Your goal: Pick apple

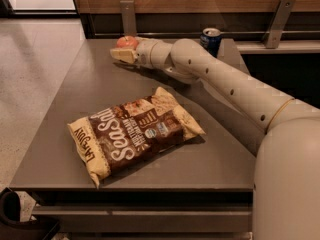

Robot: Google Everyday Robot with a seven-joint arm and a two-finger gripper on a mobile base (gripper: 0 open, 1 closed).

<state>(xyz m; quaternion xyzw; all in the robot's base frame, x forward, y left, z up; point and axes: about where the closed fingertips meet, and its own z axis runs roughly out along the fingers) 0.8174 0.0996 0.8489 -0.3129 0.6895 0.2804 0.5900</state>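
The apple [127,41] is small, round and red-orange and sits at the far edge of the grey table [60,134], left of centre. My gripper [121,55] reaches across the table from the right and has its open fingers around the apple, low over the tabletop. Part of the apple's lower side is hidden behind the gripper. I cannot tell whether the gripper touches the apple.
A dark blue soda can [211,38] stands at the far edge, behind my arm. A brown and cream chip bag [132,134] lies flat in the middle of the table. Metal brackets [128,15] rise on the wall behind. The floor lies to the left.
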